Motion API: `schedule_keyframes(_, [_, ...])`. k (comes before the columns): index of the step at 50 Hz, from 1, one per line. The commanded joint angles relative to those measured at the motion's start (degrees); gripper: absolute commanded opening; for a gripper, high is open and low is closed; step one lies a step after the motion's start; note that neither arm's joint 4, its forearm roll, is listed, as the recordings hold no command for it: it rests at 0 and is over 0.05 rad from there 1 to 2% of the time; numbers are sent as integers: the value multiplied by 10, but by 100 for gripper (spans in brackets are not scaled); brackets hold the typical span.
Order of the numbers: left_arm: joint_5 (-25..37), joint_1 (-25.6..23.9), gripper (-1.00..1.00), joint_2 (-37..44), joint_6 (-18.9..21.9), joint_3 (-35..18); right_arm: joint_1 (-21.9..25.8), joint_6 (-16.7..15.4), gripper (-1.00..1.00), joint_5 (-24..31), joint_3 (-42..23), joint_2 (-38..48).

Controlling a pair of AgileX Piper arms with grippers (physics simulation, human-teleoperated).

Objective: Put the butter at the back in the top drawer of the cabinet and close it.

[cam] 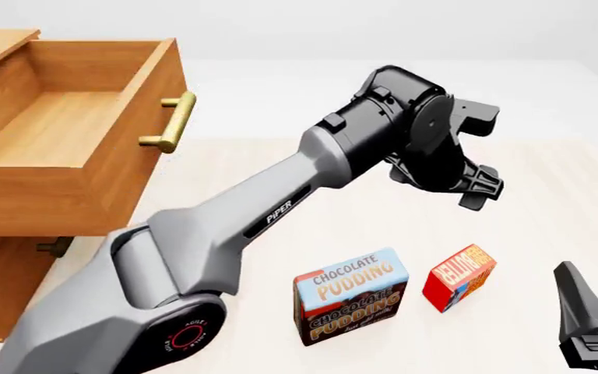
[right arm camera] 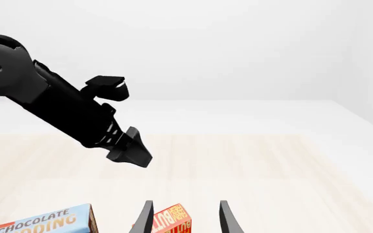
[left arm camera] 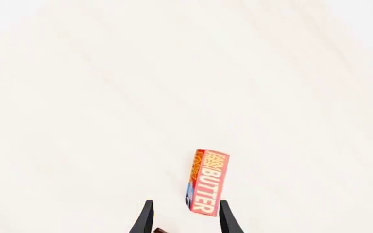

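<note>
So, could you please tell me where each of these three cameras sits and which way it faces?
Front view: fixed above and behind the arms, facing forward and down at the open top drawer, pudding box and butter; the left arm fills it.
Left wrist view: behind the left hand, looking down on the butter.
Right wrist view: behind the right hand, looking across the table; the left hand crosses it.
All three share the butter.

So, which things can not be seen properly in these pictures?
- Lower drawers of the cabinet: front view, cut off by the left edge and partly hidden behind the open top drawer.
- Left gripper: front view, its fingers are seen only from behind.
- Right gripper: only its finger tips show in the right wrist view.
- Butter: right wrist view, cut off by the bottom edge.
</note>
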Motion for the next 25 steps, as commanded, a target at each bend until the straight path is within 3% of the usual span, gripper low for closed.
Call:
schedule_keyframes(1, [-17, -14, 100, 1, -6, 29, 0, 0, 100, 0, 0, 0])
schedule_keyframes(25, [-33, -39, 100, 31, -27, 45, 0, 0, 100, 0, 0, 0])
